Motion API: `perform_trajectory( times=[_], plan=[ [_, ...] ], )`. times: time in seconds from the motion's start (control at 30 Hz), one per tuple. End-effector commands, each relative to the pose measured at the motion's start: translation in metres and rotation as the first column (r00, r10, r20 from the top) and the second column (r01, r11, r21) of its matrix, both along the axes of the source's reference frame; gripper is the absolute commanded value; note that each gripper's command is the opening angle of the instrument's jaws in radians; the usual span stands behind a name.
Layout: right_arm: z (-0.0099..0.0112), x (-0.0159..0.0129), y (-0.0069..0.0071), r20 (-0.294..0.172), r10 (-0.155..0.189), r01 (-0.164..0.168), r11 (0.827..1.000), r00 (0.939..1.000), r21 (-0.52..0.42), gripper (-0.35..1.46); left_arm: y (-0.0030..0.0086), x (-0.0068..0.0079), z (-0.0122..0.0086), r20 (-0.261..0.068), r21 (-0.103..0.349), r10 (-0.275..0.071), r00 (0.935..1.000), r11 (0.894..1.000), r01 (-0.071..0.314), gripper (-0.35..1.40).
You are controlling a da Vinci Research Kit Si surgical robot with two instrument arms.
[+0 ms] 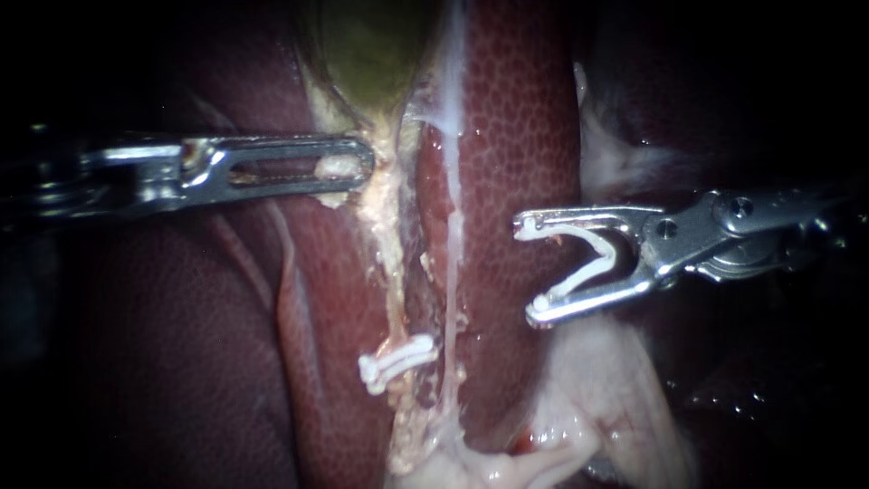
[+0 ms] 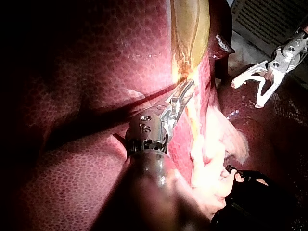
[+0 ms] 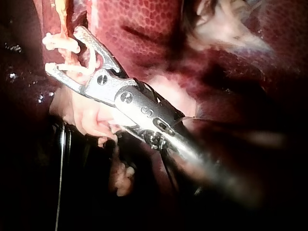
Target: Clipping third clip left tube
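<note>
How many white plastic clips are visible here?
3: two closed white plastic clips on the pale tube, one open white clip gripped by the right instrument. Others may be hidden.

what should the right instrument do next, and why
Probably ease the right instrument leftward until its open clip straddles the left tube above the closed clips. The open clip hangs clear of the tube, and the left instrument grips tissue at its top.

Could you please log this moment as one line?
left instrument: shut on gallbladder | right instrument: holds loaded clip, clear of tube | tube: two fixed clips
</note>
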State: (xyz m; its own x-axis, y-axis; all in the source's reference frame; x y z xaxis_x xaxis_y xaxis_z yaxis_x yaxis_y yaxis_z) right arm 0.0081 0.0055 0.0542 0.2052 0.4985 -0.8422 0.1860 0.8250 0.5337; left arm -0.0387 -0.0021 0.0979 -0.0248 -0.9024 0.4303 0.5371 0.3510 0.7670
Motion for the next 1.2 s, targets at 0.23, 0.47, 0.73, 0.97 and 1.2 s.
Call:
perform_trajectory(
  times=[0.23, 0.47, 0.73, 0.97, 1.2],
  plan=[
    [0.0001, 0.0001, -0.0001, 0.0, 0.001, -0.001, 1.0, 1.0, 0.0, 0.6, 0.0015, 0.0036, -0.0024, 0.008, -0.007, -0.041, 0.9991, 0.999, 0.041, -0.32],
    [0.0001, 0.0004, -0.0001, 0.001, 0.002, -0.002, 1.0, 1.0, 0.0, 0.6, 0.0016, 0.0051, -0.0036, 0.009, -0.004, -0.061, 0.9981, 0.998, 0.061, -0.32],
    [0.0006, 0.0019, -0.0007, 0.001, 0.003, -0.003, 1.0, 1.0, -0.005, 0.6, 0.0014, 0.005, -0.0039, 0.007, -0.004, -0.063, 0.998, 0.998, 0.063, -0.32],
    [0.0034, 0.006, -0.0022, -0.006, -0.004, 0.004, 1.0, 1.0, -0.012, 0.6, 0.0013, 0.005, -0.004, 0.006, -0.005, -0.064, 0.9979, 0.998, 0.064, -0.32],
    [0.0068, 0.0103, -0.0036, -0.008, -0.012, 0.012, 1.0, 0.9999, 0.015, 0.6, 0.0012, 0.0049, -0.004, 0.006, -0.005, -0.065, 0.9979, 0.998, 0.065, -0.32]
  ],
)
